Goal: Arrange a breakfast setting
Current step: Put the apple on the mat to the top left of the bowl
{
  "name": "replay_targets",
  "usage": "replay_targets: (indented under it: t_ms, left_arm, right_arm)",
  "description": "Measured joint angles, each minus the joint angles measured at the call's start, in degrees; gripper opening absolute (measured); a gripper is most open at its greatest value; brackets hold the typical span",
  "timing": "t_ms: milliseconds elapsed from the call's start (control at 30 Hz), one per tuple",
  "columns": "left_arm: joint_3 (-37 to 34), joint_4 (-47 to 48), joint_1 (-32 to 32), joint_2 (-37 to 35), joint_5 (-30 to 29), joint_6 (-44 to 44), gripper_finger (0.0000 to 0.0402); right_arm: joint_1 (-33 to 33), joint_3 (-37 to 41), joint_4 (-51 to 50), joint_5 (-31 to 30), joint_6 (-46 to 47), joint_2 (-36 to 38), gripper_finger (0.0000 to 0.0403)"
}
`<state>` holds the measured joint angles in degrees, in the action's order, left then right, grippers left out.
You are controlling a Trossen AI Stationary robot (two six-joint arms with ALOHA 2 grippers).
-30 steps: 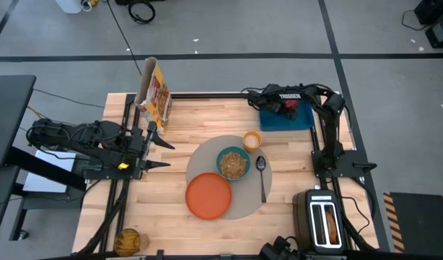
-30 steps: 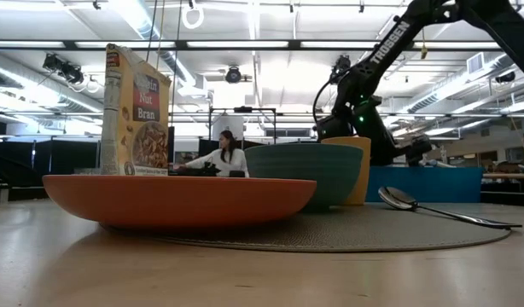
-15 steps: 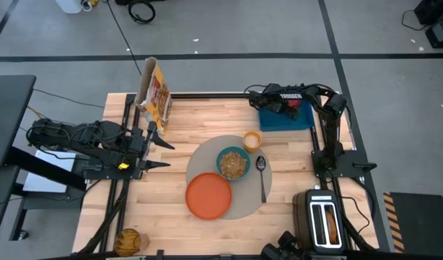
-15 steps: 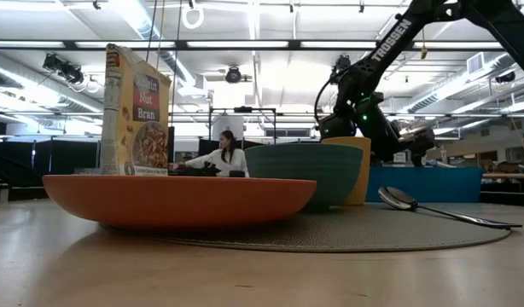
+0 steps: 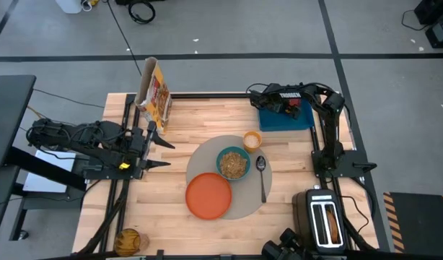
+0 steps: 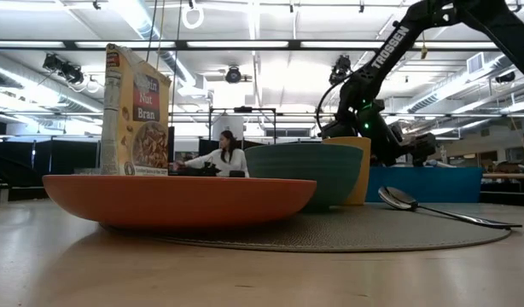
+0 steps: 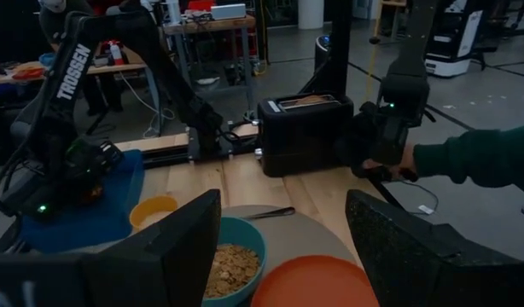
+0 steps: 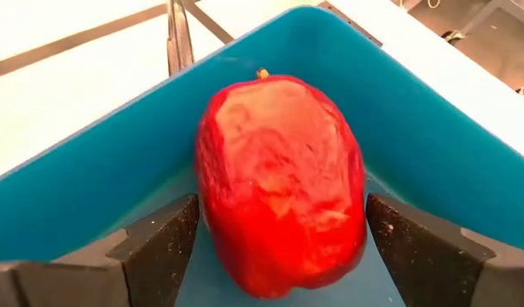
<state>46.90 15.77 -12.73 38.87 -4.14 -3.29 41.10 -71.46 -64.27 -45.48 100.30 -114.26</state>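
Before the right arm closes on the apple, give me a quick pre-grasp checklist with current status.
1. Right gripper fingers open: ok, one finger on each side of the red apple.
2. Apple centred between the fingers: ok, with little or no gap showing on either side.
3. Apple resting in the blue tray: ok.
4. Landing zone: the grey mat already carries the orange plate, teal bowl, orange cup and spoon; free spot for the apple: cannot tell.
5. Left gripper clear of the path: ok, open and parked at the table's left edge.
6. Person's hand by the toaster: not ok, close to the workspace.
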Motion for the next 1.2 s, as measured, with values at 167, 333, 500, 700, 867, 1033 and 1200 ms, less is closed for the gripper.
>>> replay_targets:
  t_ms: [167,333,500,700,867,1033,1200]
  left_arm:
    - [0.02,0.02,0.00,0.00,-0.73,0.07,0.0260]
    - [0.01,-0.11,0.00,0.00,-0.75,0.07,0.0260]
    - [0.02,-0.44,0.00,0.02,-1.24,0.04,0.0260]
    - [0.01,-1.77,0.02,0.02,-2.68,-0.05,0.0260]
    - [0.00,-2.10,0.00,0.02,-2.74,-0.07,0.0260]
    - [0.00,-2.76,0.02,0.02,-2.96,0.04,0.0260]
    - [0.00,-3.28,0.00,0.02,-5.17,0.09,0.0260]
  right_arm:
    - [0.02,1.56,2.01,-0.54,0.03,0.03,0.0320]
    - [-0.48,2.49,2.39,-1.13,-0.10,0.04,0.0289]
    - [-1.31,2.54,0.54,-0.34,-0.33,0.17,0.0296]
    - [-5.45,2.62,-0.95,2.70,-0.69,3.02,0.0294]
    - [-9.38,2.62,3.08,3.31,-12.71,5.71,0.0299]
    - [-12.86,2.60,8.22,5.46,-23.66,6.69,0.0299]
    - [-12.69,2.47,14.35,9.07,-29.37,6.40,0.0300]
